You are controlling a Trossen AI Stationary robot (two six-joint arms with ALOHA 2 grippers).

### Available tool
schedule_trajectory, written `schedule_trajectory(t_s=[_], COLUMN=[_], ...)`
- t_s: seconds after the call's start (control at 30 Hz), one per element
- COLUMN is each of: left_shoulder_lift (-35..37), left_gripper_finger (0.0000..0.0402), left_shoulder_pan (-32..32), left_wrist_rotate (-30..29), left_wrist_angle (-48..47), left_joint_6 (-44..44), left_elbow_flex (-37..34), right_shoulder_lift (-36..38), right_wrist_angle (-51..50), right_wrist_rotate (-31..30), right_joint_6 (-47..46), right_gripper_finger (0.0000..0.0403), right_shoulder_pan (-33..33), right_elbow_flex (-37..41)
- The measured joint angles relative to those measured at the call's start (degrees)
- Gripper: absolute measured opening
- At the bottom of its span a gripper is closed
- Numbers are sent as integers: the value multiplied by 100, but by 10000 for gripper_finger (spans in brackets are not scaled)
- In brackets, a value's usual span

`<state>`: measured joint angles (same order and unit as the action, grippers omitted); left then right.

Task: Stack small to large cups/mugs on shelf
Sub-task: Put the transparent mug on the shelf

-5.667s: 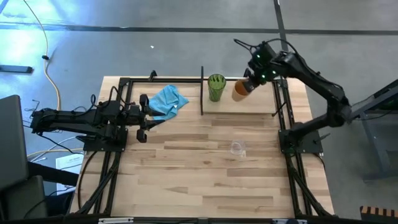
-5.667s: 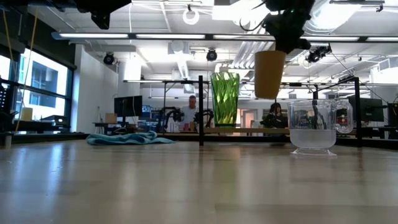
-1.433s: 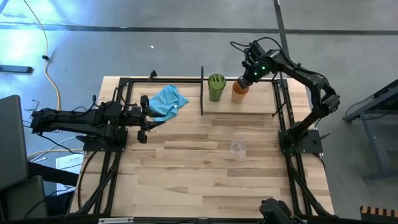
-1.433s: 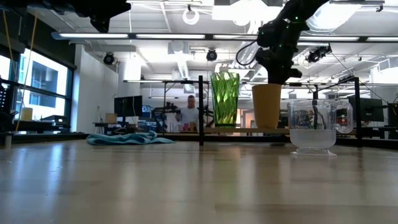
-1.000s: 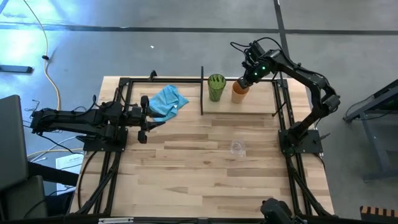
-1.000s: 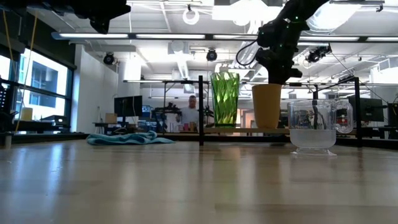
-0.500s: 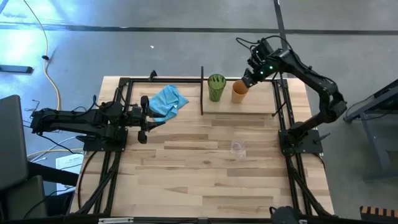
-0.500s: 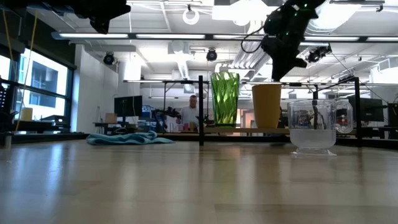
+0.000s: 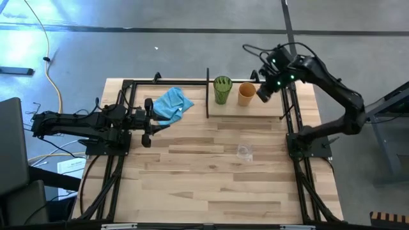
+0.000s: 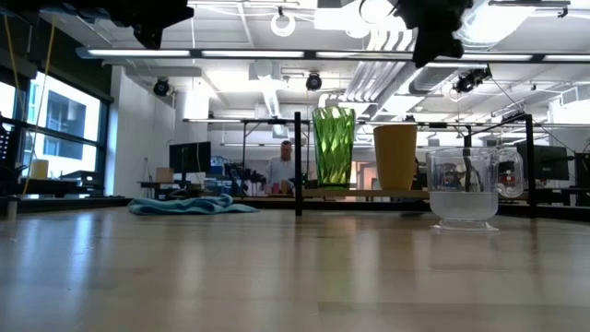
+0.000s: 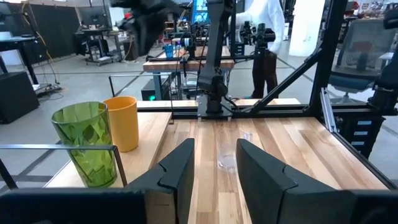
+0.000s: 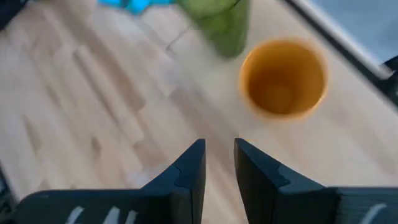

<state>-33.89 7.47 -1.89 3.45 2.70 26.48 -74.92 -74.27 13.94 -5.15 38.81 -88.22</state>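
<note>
**Desk:** Where are the cups?

**Me:** I see the green tumbler [image 9: 222,89] and the orange cup [image 9: 246,94] upright side by side on the shelf [image 9: 252,108], right of the black divider [image 9: 208,93]. They stand close, with a slim gap between them. The clear glass [image 9: 243,151] is out on the tabletop [image 9: 211,179], well apart from the shelf, nearer the right arm's base.

**Desk:** And the right gripper?

**Me:** The right gripper [image 9: 264,93] hangs just to the right of the orange cup, above the shelf's end, holding nothing. In its wrist view I see the two fingers [image 12: 186,171] parted by a narrow gap, with the orange cup [image 12: 284,78] below and ahead of them and the tumbler [image 12: 217,22] beyond.

**Desk:** Left side?

**Me:** My left gripper [image 9: 148,121] waits at the table's left, near the blue cloth [image 9: 172,104], which lies on the tabletop left of the black divider. Its fingers [image 11: 180,171] are apart, empty. From the low view, the glass [image 10: 464,189] stands in front of the shelf, right of the orange cup [image 10: 395,157].
</note>
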Motion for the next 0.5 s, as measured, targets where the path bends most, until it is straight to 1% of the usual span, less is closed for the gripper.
schedule_trajectory(t_s=[0.1,0.2,0.37,0.5], left_shoulder_lift=[-2,-1,0,-1], left_gripper_finger=[108,108,108,108], left_shoulder_pan=[0,1,0,2], left_wrist_rotate=[0,0,0,0], left_wrist_angle=[-20,-22,-66,-66], left_joint_6=[0,-2,-2,-2], left_elbow_flex=[-2,-1,0,-2], right_shoulder_lift=[199,409,763,1069], right_wrist_angle=[-274,-313,-269,-74], right_wrist_rotate=[0,-37,-190,-192], right_joint_6=[-209,-544,-1150,-1729], right_gripper_finger=[76,76,76,76], right_shoulder_pan=[-380,-812,-1565,-2133], right_elbow_flex=[149,420,1121,1750])
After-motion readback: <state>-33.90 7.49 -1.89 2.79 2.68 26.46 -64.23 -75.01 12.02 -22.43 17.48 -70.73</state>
